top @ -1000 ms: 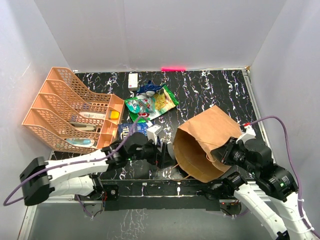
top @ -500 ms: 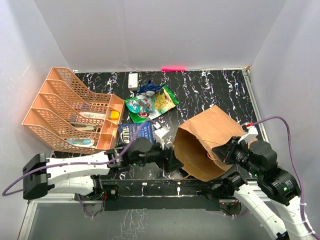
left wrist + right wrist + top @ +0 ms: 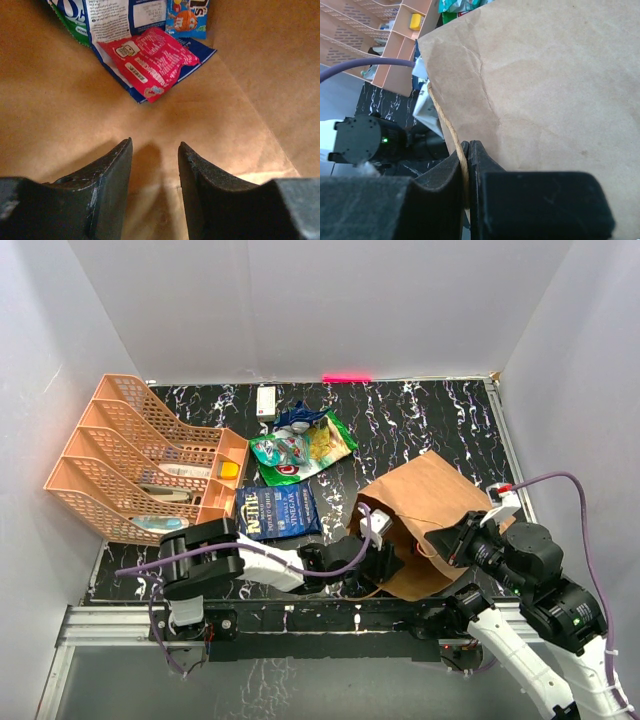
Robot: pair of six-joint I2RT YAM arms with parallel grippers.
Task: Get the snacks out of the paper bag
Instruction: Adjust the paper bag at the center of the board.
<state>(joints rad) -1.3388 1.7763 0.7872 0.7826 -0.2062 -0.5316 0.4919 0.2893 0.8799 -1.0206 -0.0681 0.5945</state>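
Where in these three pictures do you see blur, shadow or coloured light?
Left wrist: warm brown light inside the paper bag, red packet sharp, left fingers dark, casting a shadow. Right wrist: right fingers dark but sharp, bag paper evenly lit. Top: even light, pink glow at the back wall.

Plain white walls (image 3: 300,300) around a black, white-veined tabletop (image 3: 420,420), pink strip (image 3: 346,378) at its far edge.

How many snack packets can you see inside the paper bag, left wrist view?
4, at the far end of the paper bag: a red packet lying on a blue-and-white packet, a green packet at left, a light-blue packet at right. Others may be hidden underneath.
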